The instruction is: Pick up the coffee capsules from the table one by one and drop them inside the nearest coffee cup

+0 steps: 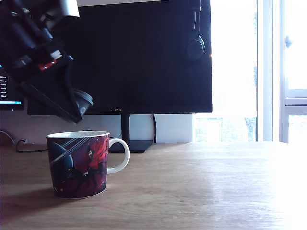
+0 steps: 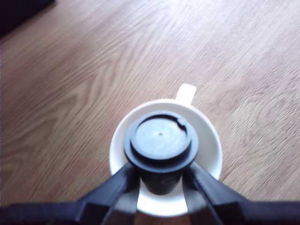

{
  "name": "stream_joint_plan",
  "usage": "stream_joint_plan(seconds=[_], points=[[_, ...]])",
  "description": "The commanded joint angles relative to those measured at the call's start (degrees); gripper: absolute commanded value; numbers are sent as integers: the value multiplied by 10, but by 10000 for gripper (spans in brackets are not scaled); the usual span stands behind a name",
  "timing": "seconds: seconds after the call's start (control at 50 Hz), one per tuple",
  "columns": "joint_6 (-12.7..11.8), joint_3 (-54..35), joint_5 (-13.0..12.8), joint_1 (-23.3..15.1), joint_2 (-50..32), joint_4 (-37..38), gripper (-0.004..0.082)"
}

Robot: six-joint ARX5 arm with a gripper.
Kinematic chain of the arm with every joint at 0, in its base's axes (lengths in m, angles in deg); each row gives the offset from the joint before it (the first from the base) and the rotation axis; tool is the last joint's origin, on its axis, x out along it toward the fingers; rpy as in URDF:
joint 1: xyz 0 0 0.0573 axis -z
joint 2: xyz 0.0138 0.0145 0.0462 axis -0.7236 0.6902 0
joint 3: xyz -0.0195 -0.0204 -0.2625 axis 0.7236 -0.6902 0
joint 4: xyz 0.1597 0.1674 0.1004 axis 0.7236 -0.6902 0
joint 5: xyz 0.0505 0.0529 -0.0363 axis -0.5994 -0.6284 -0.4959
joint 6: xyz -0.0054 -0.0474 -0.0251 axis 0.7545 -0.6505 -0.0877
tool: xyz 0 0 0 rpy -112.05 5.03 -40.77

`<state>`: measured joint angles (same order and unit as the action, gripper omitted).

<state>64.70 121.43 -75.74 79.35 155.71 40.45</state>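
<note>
The cup (image 1: 79, 164) is being seen standing upright near the front of the table (image 1: 201, 187), toward the exterior view's left, its white handle pointing to the exterior view's right. A wide stretch of bare wood is being left open on that side, running out to where the glare from the window (image 1: 240, 72) is washing the surface pale. The table's front edge is not being shown in either view.

Behind the cup, a large dark monitor (image 1: 139, 57) is being carried on a stand (image 1: 127, 139) at the back of the table, with a pair of headphones (image 1: 194, 45) hanging over its upper corner and a cable (image 1: 21, 143) lying at the exterior view's far left. The wood is light brown with a clear grain — in the wrist view the grain is being seen running all round the cup, nothing else lying on it there.

The gripper (image 1: 76, 103) is being held in the air above the cup, just clear of the rim, tilted downward. In the wrist view the gripper (image 2: 161, 180) is being shown from above: its two dark fingers (image 2: 115, 187) are being pressed in against the tapered body of a capsule (image 2: 161, 140), one on each side, just under the wide round rim. The capsule — dark grey, flat top facing the camera — is being pinched directly over the cup's (image 2: 206, 140) white inside, not touching it.
</note>
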Motion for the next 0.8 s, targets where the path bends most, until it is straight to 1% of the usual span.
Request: stream_joint_plan(seconds=[0.0, 0.16, 0.38, 0.66, 0.78], points=[[10, 19, 0, 2, 19, -16, 181], [22, 59, 0, 5, 50, -63, 181], [23, 89, -3, 5, 74, -113, 181], [23, 90, -7, 5, 76, -121, 181], [23, 90, -15, 5, 76, -121, 181]])
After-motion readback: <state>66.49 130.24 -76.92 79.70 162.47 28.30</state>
